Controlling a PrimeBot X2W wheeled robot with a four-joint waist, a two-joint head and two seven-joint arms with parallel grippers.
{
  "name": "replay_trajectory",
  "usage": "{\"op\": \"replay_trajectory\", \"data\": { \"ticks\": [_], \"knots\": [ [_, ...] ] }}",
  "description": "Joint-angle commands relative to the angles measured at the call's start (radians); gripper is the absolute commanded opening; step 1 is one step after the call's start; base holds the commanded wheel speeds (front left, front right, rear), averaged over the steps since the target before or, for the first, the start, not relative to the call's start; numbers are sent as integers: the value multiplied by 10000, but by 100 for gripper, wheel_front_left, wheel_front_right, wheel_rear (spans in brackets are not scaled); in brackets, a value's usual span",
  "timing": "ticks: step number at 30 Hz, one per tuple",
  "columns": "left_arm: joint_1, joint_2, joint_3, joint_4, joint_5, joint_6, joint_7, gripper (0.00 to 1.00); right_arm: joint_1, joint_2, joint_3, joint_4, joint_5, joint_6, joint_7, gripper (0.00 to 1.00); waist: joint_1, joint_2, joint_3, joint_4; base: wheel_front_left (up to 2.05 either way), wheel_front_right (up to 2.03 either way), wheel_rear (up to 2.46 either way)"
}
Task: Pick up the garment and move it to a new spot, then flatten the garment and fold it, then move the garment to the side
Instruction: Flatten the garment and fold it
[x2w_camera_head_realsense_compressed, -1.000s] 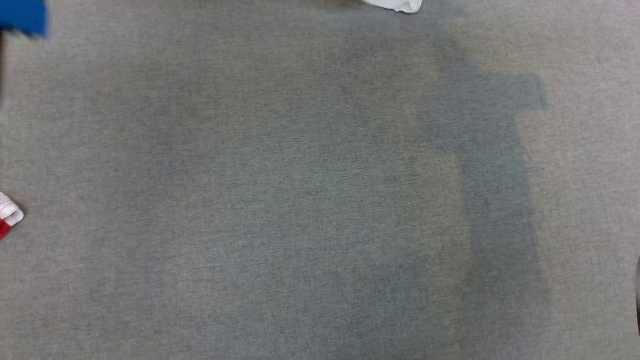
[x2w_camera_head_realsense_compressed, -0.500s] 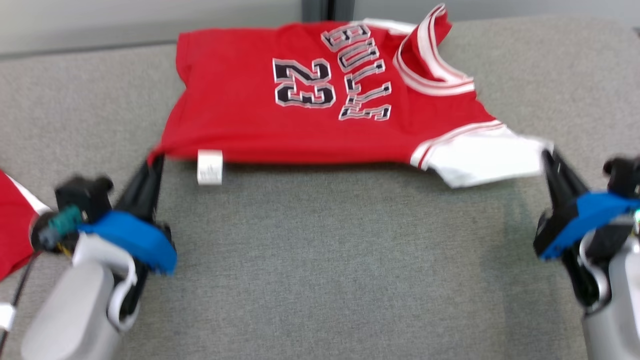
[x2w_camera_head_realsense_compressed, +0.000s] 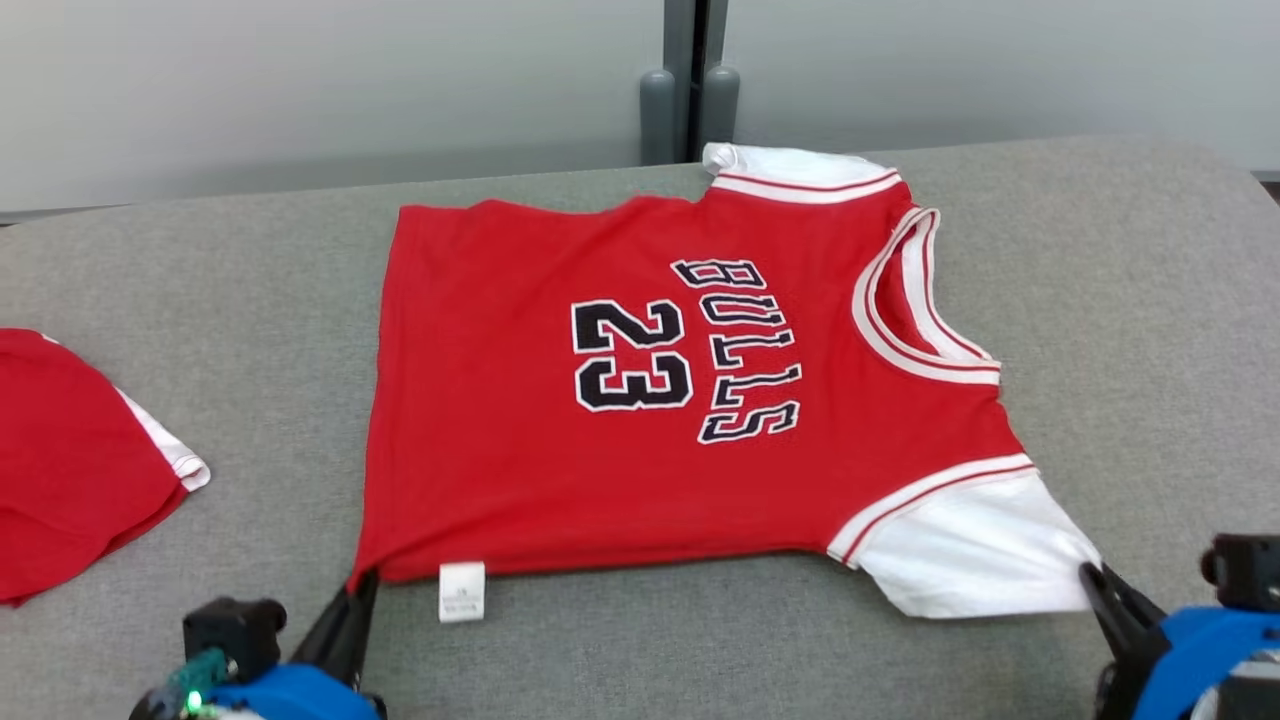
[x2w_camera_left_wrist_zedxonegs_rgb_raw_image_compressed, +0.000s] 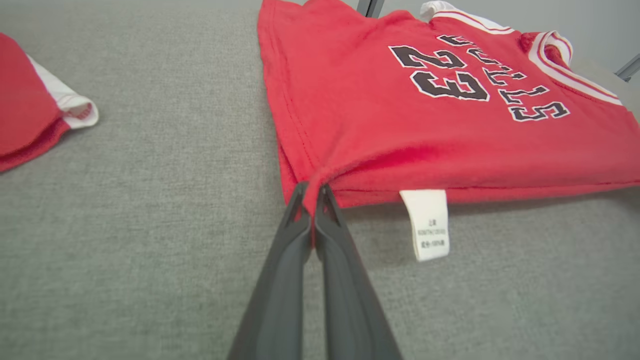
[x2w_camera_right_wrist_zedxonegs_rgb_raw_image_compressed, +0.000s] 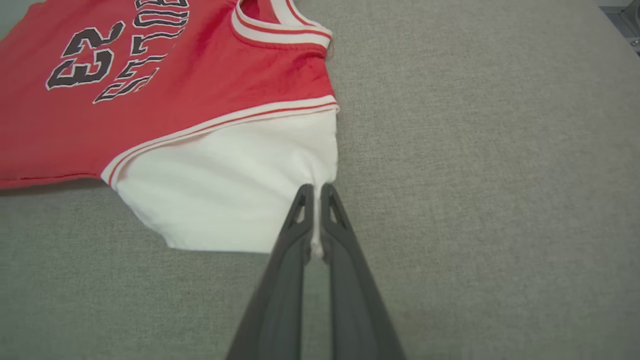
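near edge (x2w_camera_head_realsense_compressed: 650, 555) is sinking flatter than half a second ago. left gripper (x2w_camera_left_wrist_zedxonegs_rgb_raw_image_compressed: 312, 192) is pinching the hem corner (x2w_camera_left_wrist_zedxonegs_rgb_raw_image_compressed: 320, 175), right gripper (x2w_camera_right_wrist_zedxonegs_rgb_raw_image_compressed: 316, 190) the white sleeve tip (x2w_camera_right_wrist_zedxonegs_rgb_raw_image_compressed: 320, 170); red cloth basketball jersey (x2w_camera_head_realsense_compressed: 640, 400) is lying spread on the grey fabric tabletop (x2w_camera_head_realsense_compressed: 1100, 300). flattening looks nearly done; folding, moving aside remaining.

Garment (x2w_camera_head_realsense_compressed: 640, 400): on the table (x2w_camera_head_realsense_compressed: 1120, 300), centre.
Other garment (x2w_camera_head_realsense_compressed: 70, 450): left, well apart.
Left claw (x2w_camera_head_realsense_compressed: 358, 588): near left corner.
Right claw (x2w_camera_head_realsense_compressed: 1092, 577): near right sleeve.

At nine o'clock the head view's edge cuts off a second red garment (x2w_camera_head_realsense_compressed: 70, 450) — on the jersey (x2w_camera_head_realsense_compressed: 650, 400), the care label (x2w_camera_left_wrist_zedxonegs_rgb_raw_image_compressed: 427, 222) has unreadably small print.
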Motion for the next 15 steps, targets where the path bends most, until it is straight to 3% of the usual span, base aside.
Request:
{"op": "replay_trajectory", "data": {
  "ticks": [1, 9, 15],
  "knots": [
    [142, 92, 24, -124, 29, 93, 71, 0, 169, 8, -153, -152, 58, 1, 82, 0, 3, 0, -8, 21, 0, 0, 0],
    [1240, 692, -238, -1879, 151, 703, 1134, 0, 1426, 49, -773, -1383, 760, 1, 1661, 0, 3, 0, -45, 262, 0, 0, 0],
    [794, 988, -370, -2723, -109, 482, 2004, 0, 715, 55, -582, -1835, 614, 3, 1477, 0, 3, 0, 73, 278, 0, 0, 0]
  ]
}}
